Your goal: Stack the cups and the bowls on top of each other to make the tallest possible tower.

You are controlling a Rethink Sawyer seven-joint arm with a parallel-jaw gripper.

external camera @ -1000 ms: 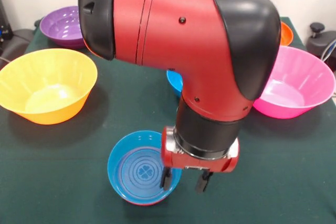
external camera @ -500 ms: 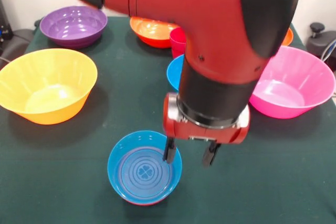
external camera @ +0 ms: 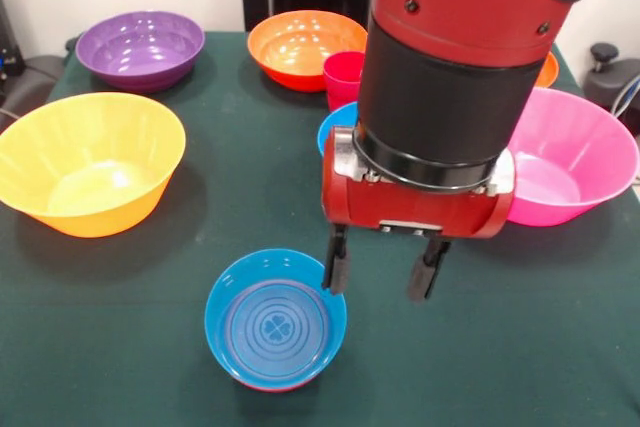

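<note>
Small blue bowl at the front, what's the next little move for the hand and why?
Probably lower a little. The hand is open and empty, above the table, with only one finger over the bowl's rim and the other over bare cloth. Straddling the rim would allow a grasp for stacking.

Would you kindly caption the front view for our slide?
Open gripper beside a small blue bowl, amid larger colourful bowls.
</note>
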